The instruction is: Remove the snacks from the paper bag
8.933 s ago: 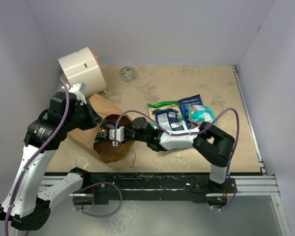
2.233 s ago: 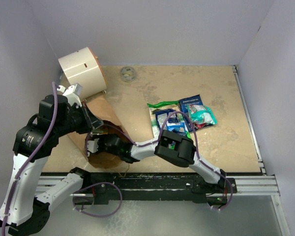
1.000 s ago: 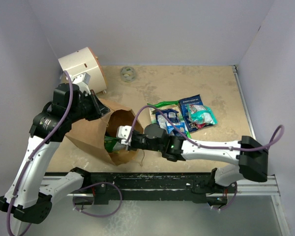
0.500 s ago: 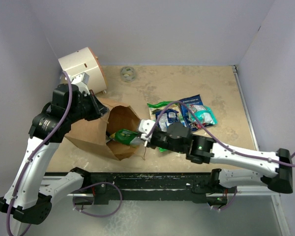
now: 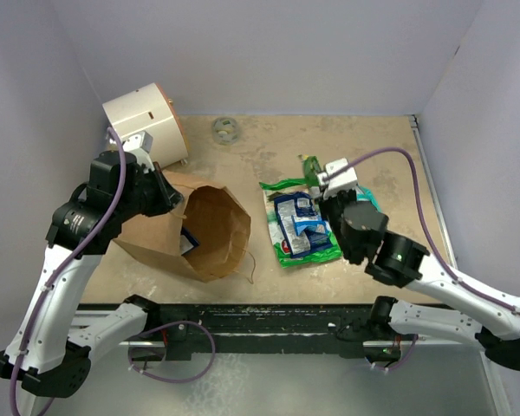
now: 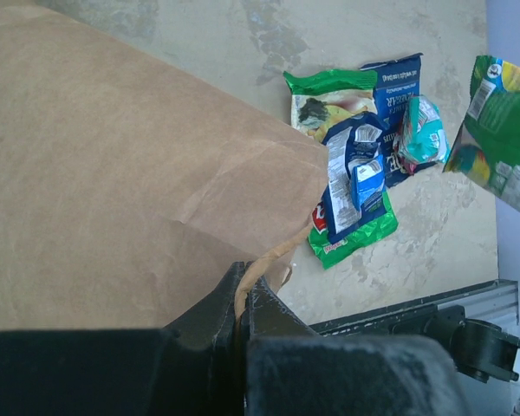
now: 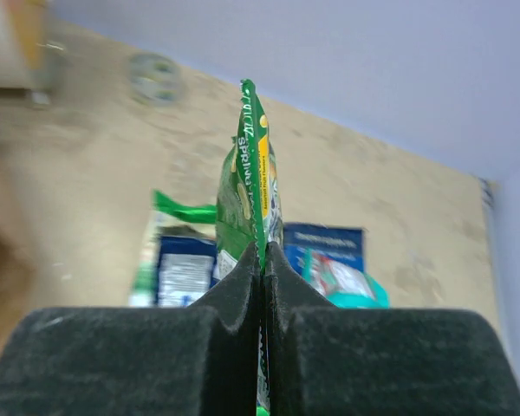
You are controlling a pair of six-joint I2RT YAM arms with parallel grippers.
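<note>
Half a second ago the right end effector [image 5: 322, 176] was at the mouth of the paper bag [image 5: 210, 236], dragging a green-and-yellow packet [image 7: 253, 178] over the rim. Now it has swung well clear to the right and hangs above the far end of the pile of snacks [image 5: 302, 227]. Its jaws are pressed tight on the packet's lower edge, so the packet stands up on edge between them, off the tabletop [image 5: 397, 156]. That is one more snack out of the bag, though it is not yet set down; releasing it onto or beside the pile looks like the step in hand. The left end effector [image 6: 243, 293] has not let go over this time. It is clamped fully closed on the bag's brown paper rim at the far left side of the mouth, which keeps the bag lying on its side with the opening propped wide and facing right and near. Inside the mouth a blue packet [image 5: 189, 239] with white on it shows against the shadowed left wall, so the bag likely still holds at least one snack. Whether more lie deeper cannot be told from these views. The pile, to the right of the bag and apart from it, holds overlapping blue, green and teal-and-red packets lying flat, so most of the task appears done.
</note>
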